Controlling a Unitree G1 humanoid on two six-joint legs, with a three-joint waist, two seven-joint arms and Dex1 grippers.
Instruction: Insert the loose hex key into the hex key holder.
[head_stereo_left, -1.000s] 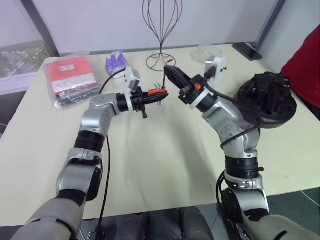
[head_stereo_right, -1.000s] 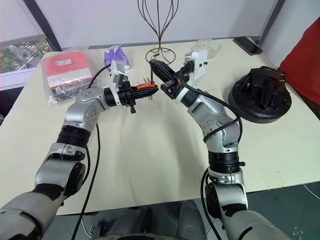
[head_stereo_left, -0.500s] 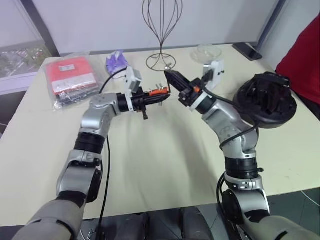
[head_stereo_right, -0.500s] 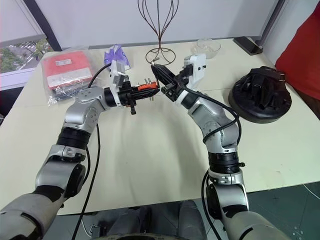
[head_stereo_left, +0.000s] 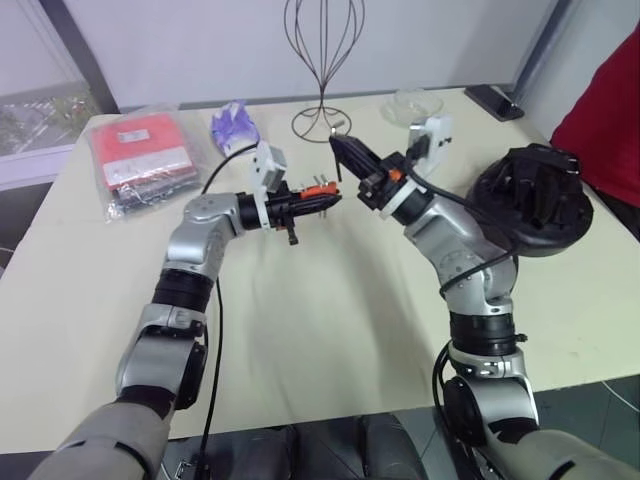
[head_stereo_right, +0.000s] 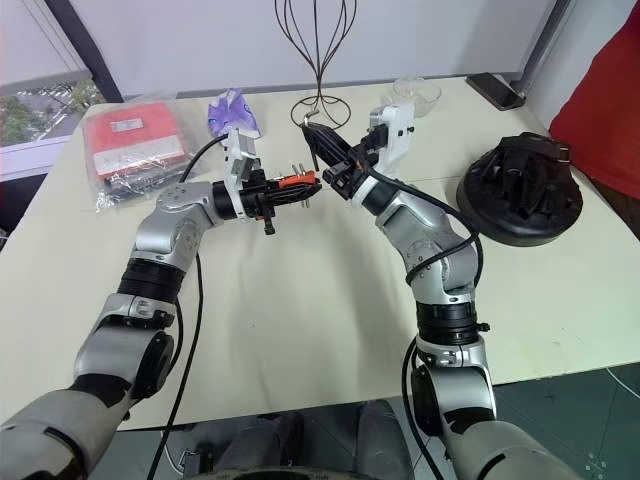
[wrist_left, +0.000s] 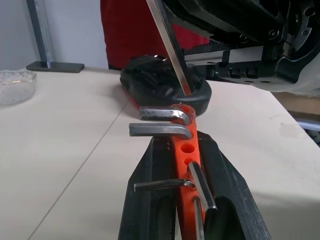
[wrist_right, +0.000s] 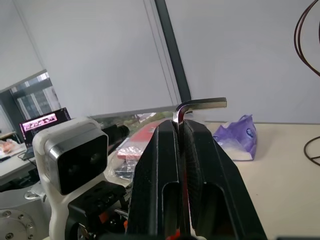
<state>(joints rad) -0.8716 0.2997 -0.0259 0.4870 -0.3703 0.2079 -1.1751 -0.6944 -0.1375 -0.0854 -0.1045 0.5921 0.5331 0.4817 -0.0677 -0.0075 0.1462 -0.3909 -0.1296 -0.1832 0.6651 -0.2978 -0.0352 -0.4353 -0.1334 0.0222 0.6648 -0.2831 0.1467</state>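
Left pincer (wrist_left: 181, 200) grips hex key holder (wrist_left: 185, 150); right pincer (wrist_right: 181, 131) grips loose hex key (wrist_right: 197, 106).

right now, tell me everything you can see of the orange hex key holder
The small orange-red plastic hex key holder is a narrow block with a row of round holes along its face, some empty. Several grey metal L-shaped keys stick out of it, two with bent arms pointing sideways. It is clamped between the black fingers of the left end effector, held above the cream table. The thin silver loose hex key, gripped by the right end effector, comes down to its top end.
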